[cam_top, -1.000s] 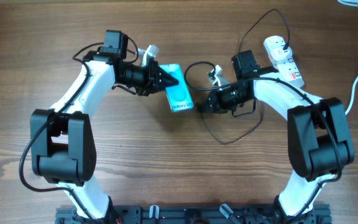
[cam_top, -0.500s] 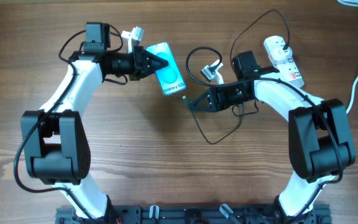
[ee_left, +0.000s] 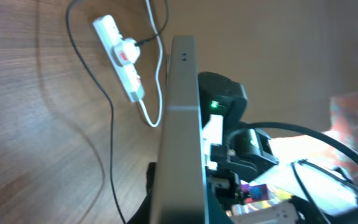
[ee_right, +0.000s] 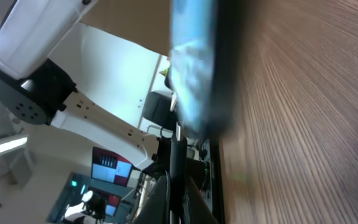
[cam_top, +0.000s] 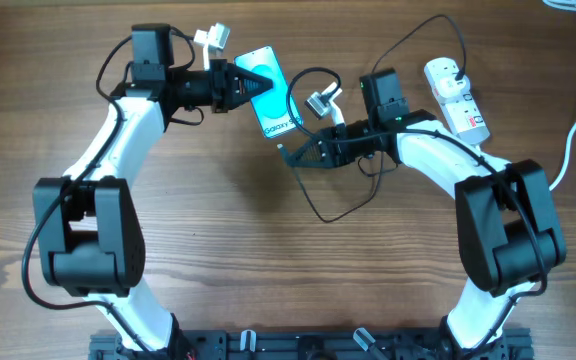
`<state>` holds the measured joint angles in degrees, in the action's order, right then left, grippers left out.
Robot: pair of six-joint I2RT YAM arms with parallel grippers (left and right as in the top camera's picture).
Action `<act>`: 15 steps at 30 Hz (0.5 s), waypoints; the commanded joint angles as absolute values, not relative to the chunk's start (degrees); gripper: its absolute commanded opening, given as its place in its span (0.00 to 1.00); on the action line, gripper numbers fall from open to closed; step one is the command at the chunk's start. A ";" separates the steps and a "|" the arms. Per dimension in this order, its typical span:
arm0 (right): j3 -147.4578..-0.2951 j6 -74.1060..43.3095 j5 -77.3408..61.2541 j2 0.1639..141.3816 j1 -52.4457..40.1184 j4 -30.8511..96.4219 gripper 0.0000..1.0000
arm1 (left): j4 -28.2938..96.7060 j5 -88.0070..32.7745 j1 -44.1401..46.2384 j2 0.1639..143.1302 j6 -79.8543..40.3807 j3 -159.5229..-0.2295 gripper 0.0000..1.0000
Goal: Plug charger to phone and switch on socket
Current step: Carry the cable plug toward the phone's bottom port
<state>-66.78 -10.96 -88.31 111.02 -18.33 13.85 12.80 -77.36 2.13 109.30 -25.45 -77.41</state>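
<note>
My left gripper (cam_top: 251,85) is shut on the phone (cam_top: 271,92), holding its turquoise screen tilted above the table at the back. In the left wrist view the phone (ee_left: 182,124) shows edge-on between my fingers. My right gripper (cam_top: 298,155) is shut on the charger's black connector tip (cam_top: 283,150), just below the phone's near end. In the right wrist view the tip (ee_right: 177,162) points up at the blurred phone (ee_right: 194,62), a small gap apart. The black cable (cam_top: 338,210) loops back to the white adapter (cam_top: 446,75) in the socket (cam_top: 458,100).
The socket's thick white cord (cam_top: 573,120) runs along the right edge. The socket also shows in the left wrist view (ee_left: 122,59), with the black cable (ee_left: 110,143) curving over the wood. The arm bases sit on a rail (cam_top: 298,345) at the front.
My left gripper has carried the phone up and back, tilting it. My right gripper has moved left and up with the connector tip, closing on the phone's near end.
</note>
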 commanded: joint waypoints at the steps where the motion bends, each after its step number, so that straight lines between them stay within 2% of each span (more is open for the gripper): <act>1: -66.89 -11.97 -89.89 109.49 -18.35 14.26 0.04 | 12.60 -87.15 -1.28 109.08 -26.15 -77.73 0.04; 3: -66.87 -10.72 -89.91 109.49 -18.17 16.01 0.05 | 12.97 -90.28 -2.59 109.08 -26.09 -77.73 0.04; 5: -66.87 -4.12 -88.23 108.68 -17.72 24.80 0.05 | 16.12 -90.37 -3.66 108.81 -25.39 -77.73 0.04; 7: -66.87 8.67 -81.84 106.59 -17.54 41.04 0.05 | 21.15 -90.37 -3.75 108.27 -20.58 -77.73 0.04; 9: -66.87 26.39 -81.32 103.94 -17.54 58.74 0.05 | 32.23 -90.35 -3.60 106.69 -7.84 -77.73 0.04; 10: -66.87 31.07 -82.83 103.20 -17.56 62.24 0.05 | 36.07 -90.35 -3.60 106.13 -3.09 -77.73 0.04; 12: -66.87 36.42 -86.52 102.69 -17.56 62.54 0.05 | 41.21 -90.32 -3.60 105.62 3.27 -77.73 0.04; 15: -66.87 33.34 -87.96 102.89 -18.65 53.60 0.04 | 40.69 -90.32 -3.51 105.65 4.32 -77.73 0.04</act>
